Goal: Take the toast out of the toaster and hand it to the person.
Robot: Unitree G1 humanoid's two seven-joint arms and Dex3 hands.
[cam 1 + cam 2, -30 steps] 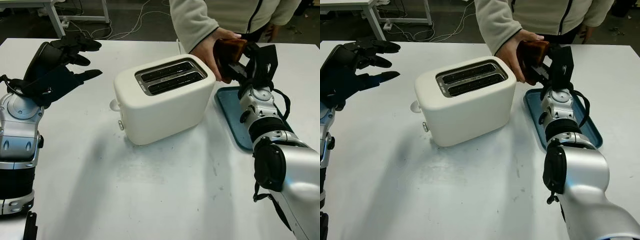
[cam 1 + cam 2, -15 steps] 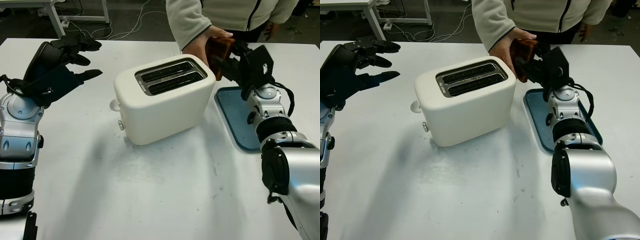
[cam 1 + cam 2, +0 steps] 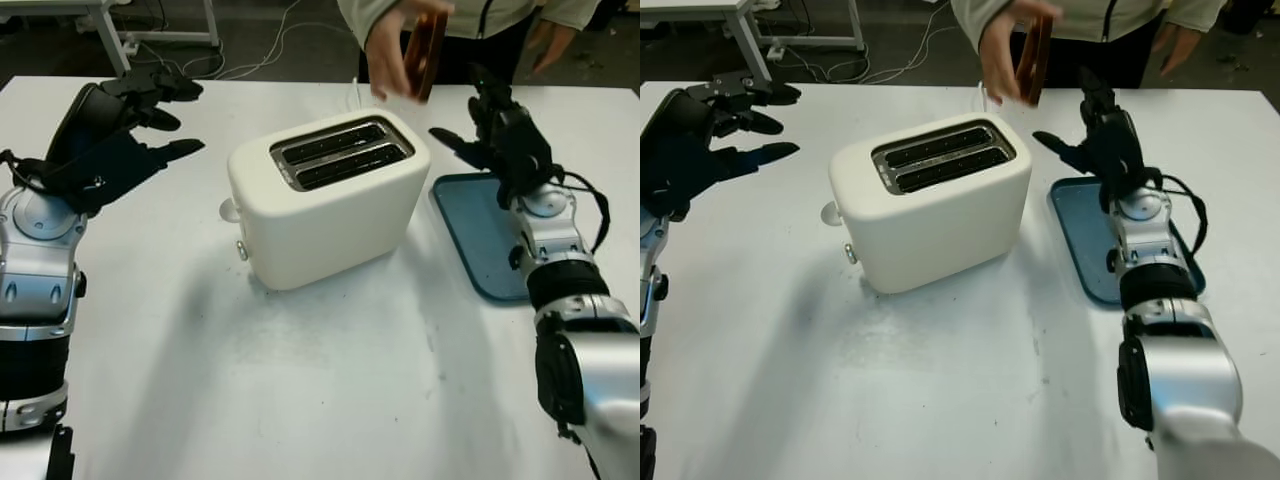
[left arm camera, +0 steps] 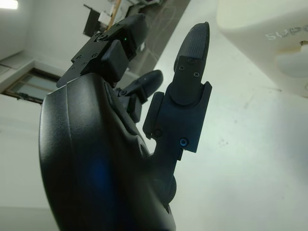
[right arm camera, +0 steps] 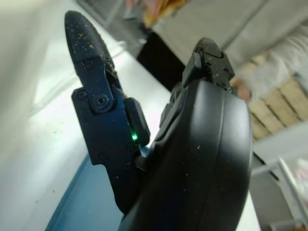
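While the toaster (image 3: 325,197) sits in the middle of the white table (image 3: 330,380), both of its slots look empty, just dark metal guides inside. Its lever knob sticks out on the end facing the left arm, with a small button below it. Raised lettering on its side shows in the left wrist view; I can make out something like "SUP" and the rest is cut off.

Right of the toaster there's a blue tray (image 3: 478,240) with nothing lying in it that I can see.

So where's the toast (image 3: 424,52)? Behind the toaster and above it, pinched upright in the person's hand (image 3: 388,45), well clear of the slots. The person's other hand (image 3: 551,38) hangs further right.

Right hand (image 3: 500,140) is up over the far end of the tray, just right of the toaster, fingers spread and holding nothing. Left hand (image 3: 110,125) hovers well left of the toaster, also empty with fingers spread.
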